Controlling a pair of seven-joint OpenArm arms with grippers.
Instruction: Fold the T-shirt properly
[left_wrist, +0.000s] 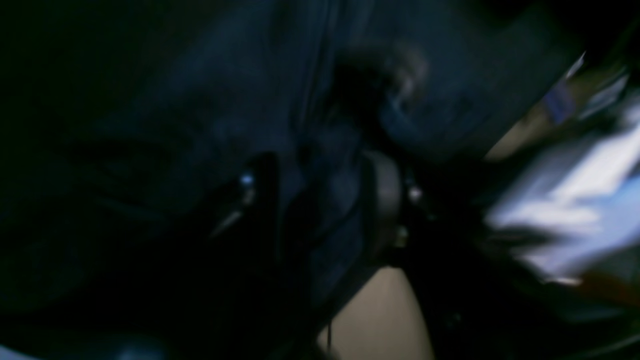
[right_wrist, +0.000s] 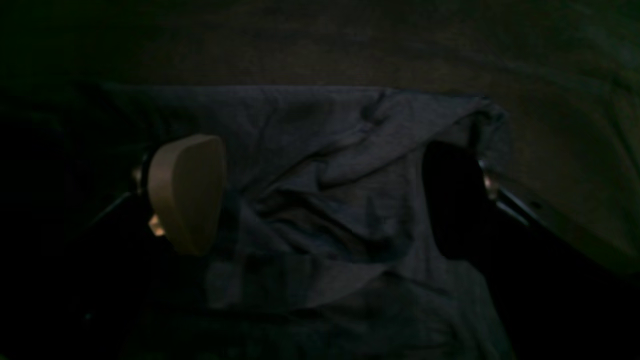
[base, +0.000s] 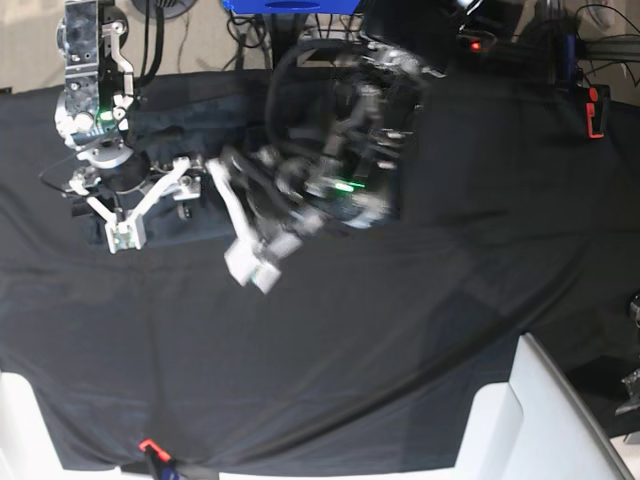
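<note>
The dark slate-grey T-shirt (right_wrist: 320, 200) lies rumpled on the black table cloth, with a straight folded edge along its far side. My right gripper (right_wrist: 320, 195) hovers just over it, open, its tan pad (right_wrist: 187, 192) and shadowed pad (right_wrist: 452, 200) wide apart and nothing between them. In the base view this gripper (base: 125, 205) sits at the table's far left. The left gripper (base: 255, 262) is smeared by motion near the table's middle. In the left wrist view bluish cloth (left_wrist: 225, 100) fills the frame and runs between that gripper's (left_wrist: 317, 200) dark fingers. Blur hides whether they pinch it.
The black table cloth (base: 400, 330) covers the whole table. A white bin-like object (base: 540, 420) stands at the front right corner. A red clamp (base: 150, 448) grips the front edge. Cables and a blue box (base: 290, 5) lie behind the table, with a red clip (base: 597, 110) at the far right.
</note>
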